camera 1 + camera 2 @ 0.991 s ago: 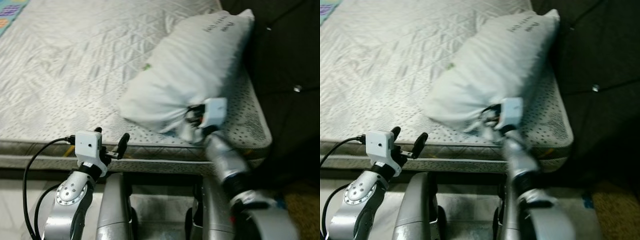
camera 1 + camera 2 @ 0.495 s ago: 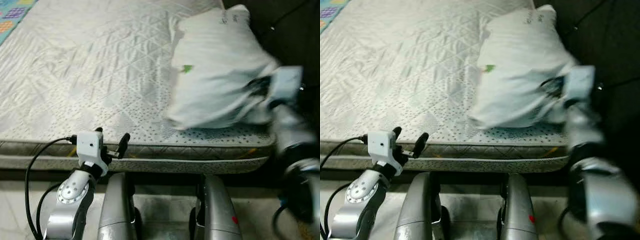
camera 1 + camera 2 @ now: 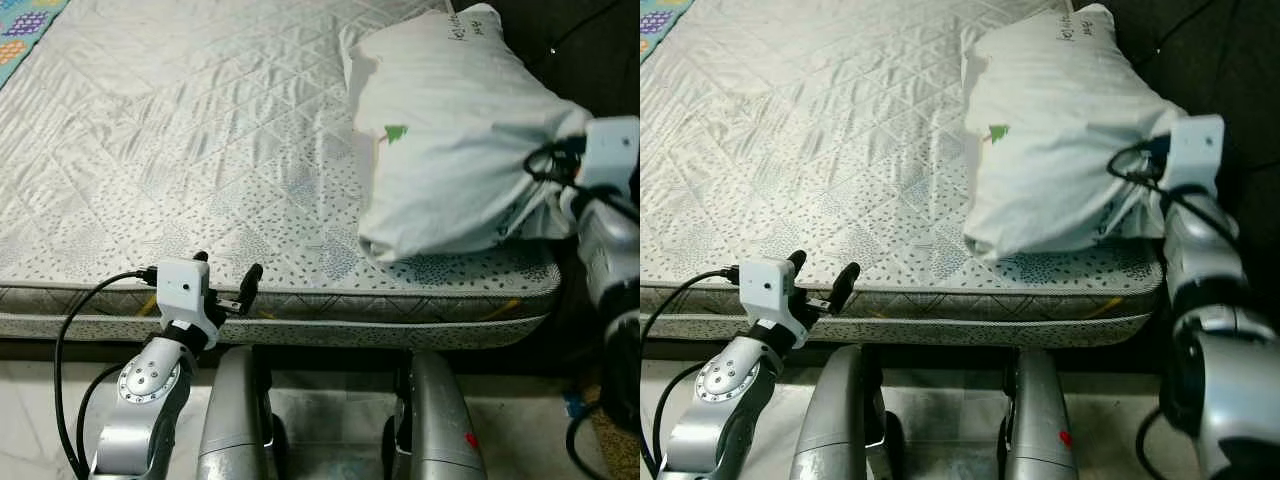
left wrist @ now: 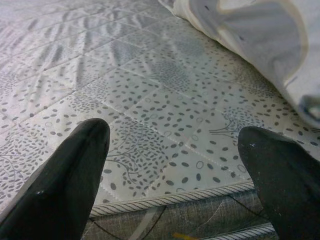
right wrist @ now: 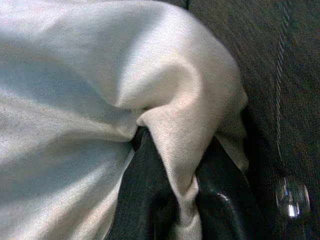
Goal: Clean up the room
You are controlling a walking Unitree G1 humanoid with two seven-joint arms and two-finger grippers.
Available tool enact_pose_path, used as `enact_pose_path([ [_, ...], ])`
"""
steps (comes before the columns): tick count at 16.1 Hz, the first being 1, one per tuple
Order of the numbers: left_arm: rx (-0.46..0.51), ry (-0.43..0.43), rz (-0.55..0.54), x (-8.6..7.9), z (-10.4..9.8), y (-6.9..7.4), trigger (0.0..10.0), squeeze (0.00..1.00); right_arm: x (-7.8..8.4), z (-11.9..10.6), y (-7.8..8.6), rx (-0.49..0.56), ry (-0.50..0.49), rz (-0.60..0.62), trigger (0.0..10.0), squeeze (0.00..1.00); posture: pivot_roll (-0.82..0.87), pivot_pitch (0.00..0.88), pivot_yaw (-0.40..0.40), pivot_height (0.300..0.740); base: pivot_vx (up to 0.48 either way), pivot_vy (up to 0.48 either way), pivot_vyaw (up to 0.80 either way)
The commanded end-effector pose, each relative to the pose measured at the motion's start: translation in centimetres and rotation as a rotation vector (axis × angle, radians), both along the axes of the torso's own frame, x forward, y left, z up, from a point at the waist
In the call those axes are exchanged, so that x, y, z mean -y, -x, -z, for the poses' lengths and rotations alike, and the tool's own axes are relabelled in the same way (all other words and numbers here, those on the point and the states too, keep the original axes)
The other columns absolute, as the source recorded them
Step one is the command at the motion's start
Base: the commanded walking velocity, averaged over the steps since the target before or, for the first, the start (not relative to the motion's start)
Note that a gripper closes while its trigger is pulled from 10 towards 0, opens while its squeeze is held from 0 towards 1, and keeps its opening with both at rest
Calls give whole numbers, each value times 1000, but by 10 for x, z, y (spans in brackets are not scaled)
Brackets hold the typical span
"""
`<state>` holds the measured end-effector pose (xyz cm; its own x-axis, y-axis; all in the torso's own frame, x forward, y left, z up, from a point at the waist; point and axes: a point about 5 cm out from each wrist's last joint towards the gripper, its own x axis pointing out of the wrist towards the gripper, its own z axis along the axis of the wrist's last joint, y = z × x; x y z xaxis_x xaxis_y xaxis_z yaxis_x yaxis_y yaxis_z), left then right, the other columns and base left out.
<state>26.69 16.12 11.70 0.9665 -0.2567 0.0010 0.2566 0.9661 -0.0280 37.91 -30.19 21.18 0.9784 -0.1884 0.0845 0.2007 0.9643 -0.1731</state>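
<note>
Right end effector (image 5: 175, 200) is at the right edge of the head views, mid-height, fingers (image 5: 225, 200) pinched on a fold of the white pillow (image 3: 455, 140); the wrist view shows the fabric bunched between the two black fingers. Pillow lies on the bed (image 3: 180, 150) in the upper right of the frame, at the mattress's right side, its lower end near the front corner and its top end with dark lettering up at the frame's top edge. A small green mark shows on its left face. Dark tufted headboard (image 3: 590, 50) with a shiny button (image 5: 291, 197) sits just right of the pillow.

Left end effector (image 3: 225, 283) is in the lower left, at the front edge of the mattress, fingers (image 4: 65, 175) spread apart, gripping nothing. A black cable (image 3: 70, 330) loops off its wrist. The left wrist view looks across the quilted, leaf-print mattress with the pillow's edge at upper right.
</note>
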Motion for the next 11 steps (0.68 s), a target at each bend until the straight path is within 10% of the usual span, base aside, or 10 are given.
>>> enact_pose_path([
  [1, -13, -12, -3, -4, 4, 3, 10000, 0, 12, -11, 6, 85, -36, 34, 0, 0, 20, 191, 96, 546, 0, 0, 0],
  [5, -20, -22, -4, -9, 4, 1, 10000, 0, 14, 49, 52, 125, -189, 124, 0, 0, -1, 203, 125, 546, 0, 0, 0],
  [11, -23, -29, 45, 0, 6, -7, 10000, 0, -62, 69, 121, 106, -241, 15, 0, 0, -42, 199, 147, 546, 0, 0, 0],
])
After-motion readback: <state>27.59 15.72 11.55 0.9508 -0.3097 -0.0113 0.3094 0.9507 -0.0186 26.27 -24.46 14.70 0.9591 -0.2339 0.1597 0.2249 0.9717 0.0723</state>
